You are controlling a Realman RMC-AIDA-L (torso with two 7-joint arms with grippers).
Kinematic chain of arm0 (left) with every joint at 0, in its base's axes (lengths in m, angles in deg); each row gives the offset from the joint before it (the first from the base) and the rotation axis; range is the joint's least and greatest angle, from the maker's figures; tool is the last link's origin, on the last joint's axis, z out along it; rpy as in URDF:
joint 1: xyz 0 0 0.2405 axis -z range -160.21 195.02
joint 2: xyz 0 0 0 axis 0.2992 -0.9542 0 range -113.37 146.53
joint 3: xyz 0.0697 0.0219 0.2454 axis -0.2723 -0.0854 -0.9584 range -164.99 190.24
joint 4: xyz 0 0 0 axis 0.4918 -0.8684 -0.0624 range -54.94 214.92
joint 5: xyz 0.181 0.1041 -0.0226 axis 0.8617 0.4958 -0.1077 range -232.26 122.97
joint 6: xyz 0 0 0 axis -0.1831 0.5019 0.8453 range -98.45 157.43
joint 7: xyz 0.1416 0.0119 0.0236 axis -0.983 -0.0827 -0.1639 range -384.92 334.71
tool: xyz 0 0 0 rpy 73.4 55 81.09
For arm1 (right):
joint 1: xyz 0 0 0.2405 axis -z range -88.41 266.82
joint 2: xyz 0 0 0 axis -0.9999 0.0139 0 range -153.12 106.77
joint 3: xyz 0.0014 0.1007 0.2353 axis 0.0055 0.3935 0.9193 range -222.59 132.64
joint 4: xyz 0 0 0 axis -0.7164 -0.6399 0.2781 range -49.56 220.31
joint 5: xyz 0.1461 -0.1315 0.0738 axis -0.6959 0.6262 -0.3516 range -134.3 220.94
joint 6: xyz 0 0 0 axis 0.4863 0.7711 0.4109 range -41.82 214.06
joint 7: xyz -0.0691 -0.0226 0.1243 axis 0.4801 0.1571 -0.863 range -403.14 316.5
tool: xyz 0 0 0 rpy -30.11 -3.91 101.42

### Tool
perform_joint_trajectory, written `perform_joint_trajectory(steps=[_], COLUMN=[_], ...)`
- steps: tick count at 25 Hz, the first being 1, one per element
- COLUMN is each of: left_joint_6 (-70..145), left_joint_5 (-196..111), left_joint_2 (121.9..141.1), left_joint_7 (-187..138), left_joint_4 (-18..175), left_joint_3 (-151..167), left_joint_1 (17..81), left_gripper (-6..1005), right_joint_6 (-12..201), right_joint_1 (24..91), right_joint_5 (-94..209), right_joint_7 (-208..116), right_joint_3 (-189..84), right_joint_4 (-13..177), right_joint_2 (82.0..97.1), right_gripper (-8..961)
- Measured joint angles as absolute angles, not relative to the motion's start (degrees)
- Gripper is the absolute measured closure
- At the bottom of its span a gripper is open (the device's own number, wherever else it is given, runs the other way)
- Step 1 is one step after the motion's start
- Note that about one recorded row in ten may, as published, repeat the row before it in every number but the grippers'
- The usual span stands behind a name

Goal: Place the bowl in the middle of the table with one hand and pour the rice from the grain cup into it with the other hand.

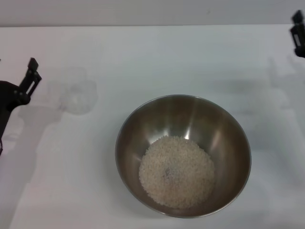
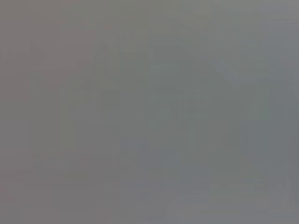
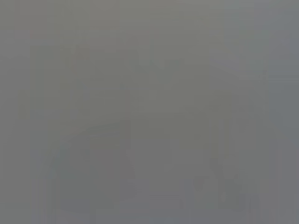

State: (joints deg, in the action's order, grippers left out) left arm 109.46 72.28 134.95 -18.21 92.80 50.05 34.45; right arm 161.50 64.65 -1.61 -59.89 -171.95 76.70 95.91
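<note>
Left gripper (image 1: 32,71) sits at the far left edge of the table (image 1: 157,57), its two thin fingers spread apart and holding nothing. It is apart from the cup, with a clear gap of bare tabletop between them.

Just right of it, the cup (image 1: 78,98) stands on the table, left of and slightly farther back than the bowl. It is translucent and faint against the white surface; no grains can be made out inside it, so it appears empty.

The bowl (image 1: 143,124) rests in the near-middle of the table, upright. The rice (image 1: 176,171) lies inside it as a pale round heap on the near side of the bottom. No grains are visible spilled on the tabletop around it.

Right gripper (image 1: 298,32) is at the far right edge, well apart from the bowl, only partly in view. Its fingers are partly spread.

Both wrist views show nothing usable.

Assessment: bowl placed, rice transferred, cup set down and released. Both parts of the task look complete. What is left, at most, is parking the arms.
</note>
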Motion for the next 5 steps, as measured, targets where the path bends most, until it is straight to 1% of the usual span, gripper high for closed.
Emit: perform_joint_trajectory(steps=[3,5], left_joint_6=[110.0,110.2], left_joint_5=[72.3,72.3], left_joint_2=[135.09,135.22], left_joint_7=[-18.2,-18.2], left_joint_4=[93.2,93.3], left_joint_3=[51.3,51.6], left_joint_1=[34.5,34.5], left_gripper=[120,120], right_joint_6=[160.1,159.0], right_joint_1=[63.3,62.3], right_joint_5=[-0.2,-0.1], right_joint_7=[-59.6,-59.5], right_joint_3=[-173.5,-173.3], right_joint_4=[76.5,76.2], right_joint_2=[95.89,96.01], right_gripper=[388,386])
